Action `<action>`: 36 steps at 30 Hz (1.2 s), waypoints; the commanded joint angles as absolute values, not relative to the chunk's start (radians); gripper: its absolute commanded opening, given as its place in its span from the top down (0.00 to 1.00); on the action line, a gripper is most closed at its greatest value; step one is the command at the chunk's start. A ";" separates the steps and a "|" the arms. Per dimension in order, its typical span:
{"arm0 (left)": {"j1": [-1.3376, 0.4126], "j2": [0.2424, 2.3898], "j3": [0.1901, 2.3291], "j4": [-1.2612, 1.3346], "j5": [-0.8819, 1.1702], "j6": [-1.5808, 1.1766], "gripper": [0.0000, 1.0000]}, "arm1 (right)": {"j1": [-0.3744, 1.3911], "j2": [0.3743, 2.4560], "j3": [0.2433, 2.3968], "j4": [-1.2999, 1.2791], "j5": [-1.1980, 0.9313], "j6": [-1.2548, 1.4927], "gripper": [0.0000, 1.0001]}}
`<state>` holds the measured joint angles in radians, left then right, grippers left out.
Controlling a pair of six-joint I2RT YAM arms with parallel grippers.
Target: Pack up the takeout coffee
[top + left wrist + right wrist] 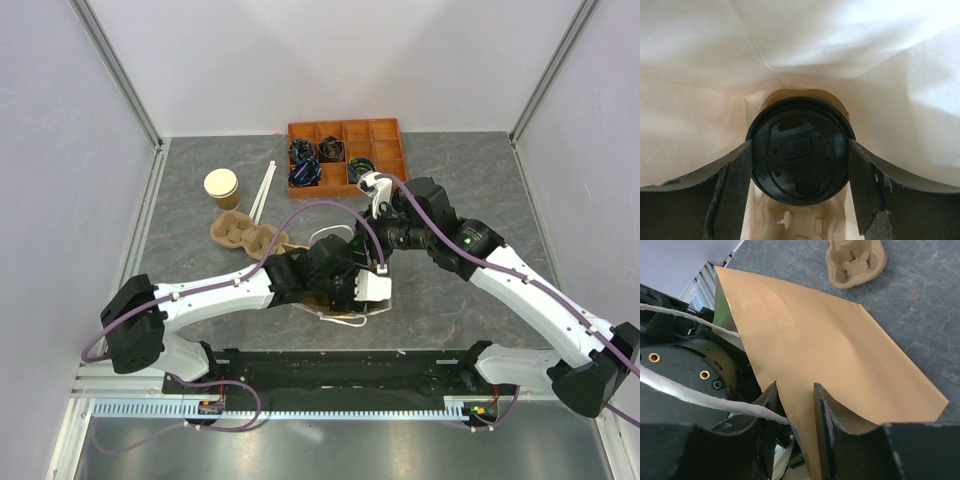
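Note:
The takeout coffee point(799, 150) shows its round black lid from above in the left wrist view, inside the paper bag point(790, 50). A pale pulp carrier point(810, 222) lies beneath it. My left gripper point(799, 172) is shut on it, its fingers point(735, 185) pressed to both sides of the lid. In the top view the left gripper point(352, 285) is buried in the bag and the coffee is hidden. My right gripper point(795, 387) is part open around the edge of the tan bag point(830, 340); it also shows in the top view point(383, 245).
A lidless tan cup point(222, 187) stands at the back left, next to white sticks point(262, 190). A second pulp carrier point(245, 235) point(856, 262) lies left of the bag. An orange compartment tray point(385, 130) with dark items sits at the back. One of the bag's white handles point(345, 318) lies toward me, the other on the bag's far side.

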<state>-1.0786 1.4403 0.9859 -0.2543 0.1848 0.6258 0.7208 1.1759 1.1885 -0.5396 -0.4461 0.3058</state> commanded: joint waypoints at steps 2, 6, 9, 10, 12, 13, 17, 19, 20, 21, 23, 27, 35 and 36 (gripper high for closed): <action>-1.035 1.543 0.963 -0.374 0.204 0.657 0.94 | 0.716 1.192 1.233 -0.617 -0.416 0.270 0.59; -1.035 1.560 0.962 -0.374 0.201 0.663 0.94 | 0.703 1.196 1.255 -0.620 -0.391 0.261 0.60; -1.034 1.577 0.963 -0.374 0.196 0.672 0.94 | 0.692 1.210 1.266 -0.626 -0.377 0.245 0.62; -1.031 1.585 0.963 -0.376 0.195 0.672 0.93 | 0.689 1.213 1.266 -0.633 -0.376 0.242 0.62; -1.020 1.594 0.962 -0.374 0.198 0.676 0.93 | 0.683 1.221 1.266 -0.641 -0.367 0.229 0.61; -1.016 1.595 0.962 -0.376 0.196 0.678 0.92 | 0.680 1.221 1.267 -0.649 -0.365 0.224 0.60; -0.997 1.614 0.951 -0.376 0.202 0.687 0.92 | 0.676 1.223 1.275 -0.666 -0.354 0.204 0.55; -0.992 1.615 0.945 -0.376 0.213 0.692 0.92 | 0.670 1.220 1.284 -0.670 -0.374 0.192 0.51; -0.989 1.612 0.943 -0.376 0.219 0.693 0.92 | 0.667 1.216 1.285 -0.670 -0.394 0.184 0.49; -0.988 1.612 0.945 -0.374 0.225 0.695 0.92 | 0.666 1.215 1.289 -0.670 -0.411 0.173 0.46; -0.985 1.612 0.948 -0.377 0.236 0.695 0.91 | 0.664 1.210 1.296 -0.672 -0.425 0.149 0.44; -0.971 1.614 0.954 -0.391 0.261 0.704 0.91 | 0.661 1.210 1.315 -0.709 -0.417 0.091 0.41; -0.968 1.621 0.951 -0.390 0.264 0.718 0.91 | 0.623 1.213 1.331 -0.750 -0.391 0.022 0.44; -0.966 1.623 0.951 -0.390 0.264 0.718 0.91 | 0.617 1.218 1.336 -0.753 -0.390 0.018 0.44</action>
<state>-1.0080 1.5288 1.0245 -0.2039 0.3126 0.7017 0.6426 1.2232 1.2839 -0.6746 -0.3893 0.0814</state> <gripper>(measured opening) 0.763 0.563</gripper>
